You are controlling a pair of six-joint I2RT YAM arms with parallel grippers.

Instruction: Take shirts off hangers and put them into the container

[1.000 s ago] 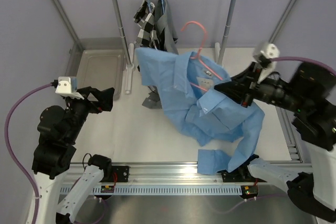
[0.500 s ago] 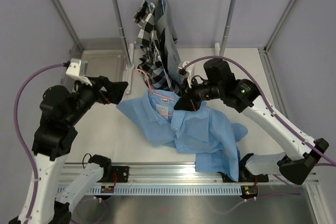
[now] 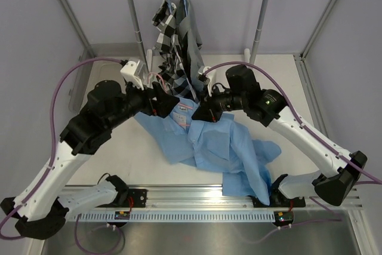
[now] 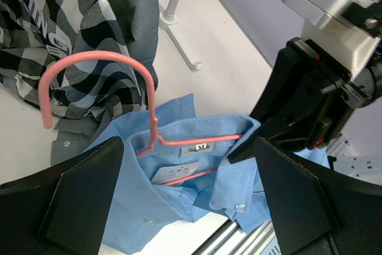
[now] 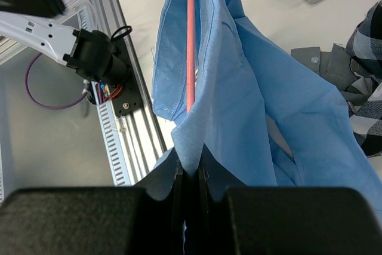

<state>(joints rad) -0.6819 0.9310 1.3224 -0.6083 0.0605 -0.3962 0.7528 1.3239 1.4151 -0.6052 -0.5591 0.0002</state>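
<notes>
R gripper (image 5: 190, 172) pinched on blue shirt (image 3: 221, 147) mid-table, L gripper (image 4: 190, 147) wide astride pink hanger (image 4: 149, 88); risk: hook at collar's 11 o'clock snags checked shirt (image 4: 54, 46), dragging it down.

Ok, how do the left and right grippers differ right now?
The left gripper stands wide open, holding nothing; the right gripper is shut on a fold of the light blue shirt. The left gripper hangs over the collar and pink hanger; the right gripper pinches cloth beside that hanger's wire. Both work at the shirt's collar.
</notes>
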